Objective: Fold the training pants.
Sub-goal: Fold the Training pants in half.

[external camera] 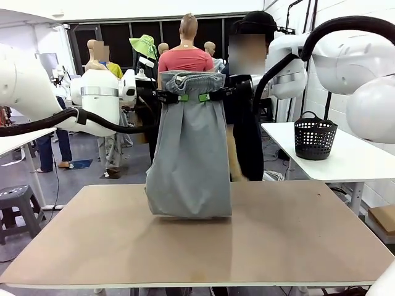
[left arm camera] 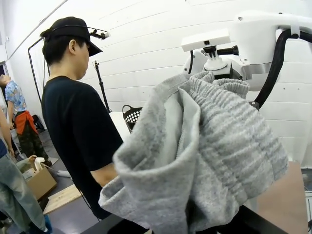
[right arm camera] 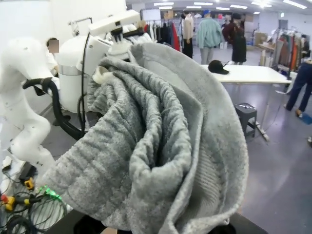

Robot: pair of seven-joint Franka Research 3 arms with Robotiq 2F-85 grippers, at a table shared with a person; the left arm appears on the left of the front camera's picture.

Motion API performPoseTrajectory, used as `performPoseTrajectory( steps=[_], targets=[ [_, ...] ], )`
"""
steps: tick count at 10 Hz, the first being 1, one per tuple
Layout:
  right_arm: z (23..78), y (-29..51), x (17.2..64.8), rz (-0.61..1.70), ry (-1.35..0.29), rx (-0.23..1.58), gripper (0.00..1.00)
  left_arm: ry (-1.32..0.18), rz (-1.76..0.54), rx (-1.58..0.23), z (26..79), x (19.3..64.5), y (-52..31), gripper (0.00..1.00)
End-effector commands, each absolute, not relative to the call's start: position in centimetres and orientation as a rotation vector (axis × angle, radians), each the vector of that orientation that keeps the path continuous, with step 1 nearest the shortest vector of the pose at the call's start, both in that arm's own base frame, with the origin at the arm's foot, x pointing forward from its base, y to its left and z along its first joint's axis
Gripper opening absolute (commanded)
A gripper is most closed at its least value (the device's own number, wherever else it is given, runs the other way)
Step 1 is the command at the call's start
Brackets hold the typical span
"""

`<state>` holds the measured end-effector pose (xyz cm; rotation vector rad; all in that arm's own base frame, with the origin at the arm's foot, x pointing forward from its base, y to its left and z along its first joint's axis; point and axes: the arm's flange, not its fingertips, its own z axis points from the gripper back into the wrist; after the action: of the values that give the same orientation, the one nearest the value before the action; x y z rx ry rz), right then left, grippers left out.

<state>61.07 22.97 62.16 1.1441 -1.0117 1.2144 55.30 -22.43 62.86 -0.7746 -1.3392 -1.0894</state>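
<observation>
Aloft, training pants (external camera: 188,154) hanging between left gripper (external camera: 174,97), right gripper (external camera: 211,97)

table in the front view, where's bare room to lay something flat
Bare brown tabletop left, right and in front of the hanging light grey soft-fabric training pants. Crowded only at the far middle, where their lower edge meets the surface.

The front camera sits high up, back from the near edge of a bare tan wooden table (external camera: 265,240) and looks straight across it. Hanging at mid-distance is a pair of light grey soft-fabric training pants (external camera: 188,163). Each wrist camera sits very near the same pants (left arm camera: 204,156) (right arm camera: 156,146), facing sideways across the gathered waistband toward the opposite white robot arm. A black mesh basket (external camera: 315,137) also appears in the left wrist view (left arm camera: 130,117).
</observation>
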Motion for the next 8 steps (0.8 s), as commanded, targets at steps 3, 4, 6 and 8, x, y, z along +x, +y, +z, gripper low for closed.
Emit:
performPoseTrajectory(
  steps=[3,4,6,8],
  targets=[
    [63.4,23.7,65.0,1.192,-0.956,1.111,0.0,-1.389,-1.051,-0.703,63.9,59.2,-21.1,0.0],
    [62.7,23.9,64.5,1.187,-0.958,1.13,0.0,-1.382,-1.038,-0.715,63.3,59.1,-20.6,0.0],
    [59.3,23.3,64.3,1.143,-0.924,1.164,0.0,-1.353,-1.026,-0.764,60.4,58.5,-19.8,0.0],
    [56.3,23.6,63.0,1.107,-0.896,1.221,0.0,-1.307,-0.974,-0.801,57.3,57.1,-19.0,0.0]
  ],
)
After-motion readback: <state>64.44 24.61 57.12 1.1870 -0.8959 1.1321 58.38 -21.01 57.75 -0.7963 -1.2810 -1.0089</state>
